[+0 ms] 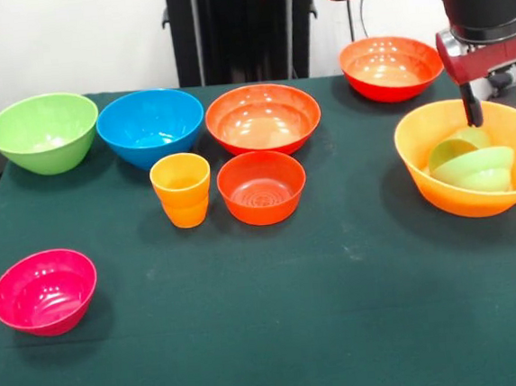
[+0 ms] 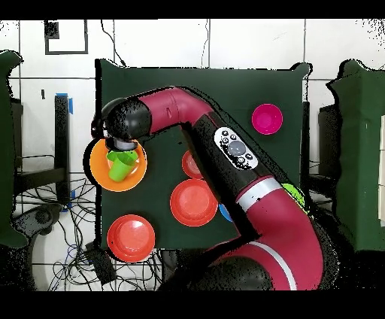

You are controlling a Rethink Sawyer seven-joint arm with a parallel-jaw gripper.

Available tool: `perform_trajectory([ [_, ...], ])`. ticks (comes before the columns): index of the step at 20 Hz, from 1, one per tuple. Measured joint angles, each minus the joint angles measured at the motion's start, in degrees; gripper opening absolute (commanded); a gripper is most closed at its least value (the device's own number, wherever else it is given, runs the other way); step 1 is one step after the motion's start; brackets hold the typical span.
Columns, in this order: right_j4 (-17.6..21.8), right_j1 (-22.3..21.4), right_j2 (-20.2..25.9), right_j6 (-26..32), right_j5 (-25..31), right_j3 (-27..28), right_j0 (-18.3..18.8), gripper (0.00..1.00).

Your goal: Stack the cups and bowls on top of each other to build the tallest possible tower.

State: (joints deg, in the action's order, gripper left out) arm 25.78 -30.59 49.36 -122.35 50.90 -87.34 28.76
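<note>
At the right table edge stands the largest orange bowl (image 1: 418,156) (image 2: 98,174). A small green cup (image 1: 482,172) (image 2: 120,165) lies tilted inside it, against a paler green piece (image 1: 450,149) that I cannot make out. My gripper (image 1: 502,110) (image 2: 120,144) hangs open above this bowl's near side, holding nothing. The orange cup (image 1: 182,189) stands upright mid-table, beside a small red-orange bowl (image 1: 261,185). Behind them sit a green bowl (image 1: 43,130), a blue bowl (image 1: 150,126) and a red-orange bowl (image 1: 262,118) (image 2: 193,202). The pink bowl (image 1: 44,291) (image 2: 267,118) sits alone at the near left.
Another red-orange bowl (image 1: 390,66) (image 2: 131,237) sits at the far right, behind the orange bowl. In the overhead view the arm (image 2: 225,143) crosses the table and covers most of the middle bowls. The green table cloth (image 1: 342,330) ends close beside the orange bowl.
</note>
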Motion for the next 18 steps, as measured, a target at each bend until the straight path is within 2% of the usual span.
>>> perform_trajectory([
  [8, 5.7, 4.0, -1.2, 0.0, -5.9, 1.5, -1.7, 1.0],
  [10, 8.0, 5.9, -2.7, 0.0, -7.9, 2.7, -2.9, 1.0],
  [18, 13.4, 9.4, -8.5, 0.0, -8.6, 7.7, -8.3, 1.0],
])
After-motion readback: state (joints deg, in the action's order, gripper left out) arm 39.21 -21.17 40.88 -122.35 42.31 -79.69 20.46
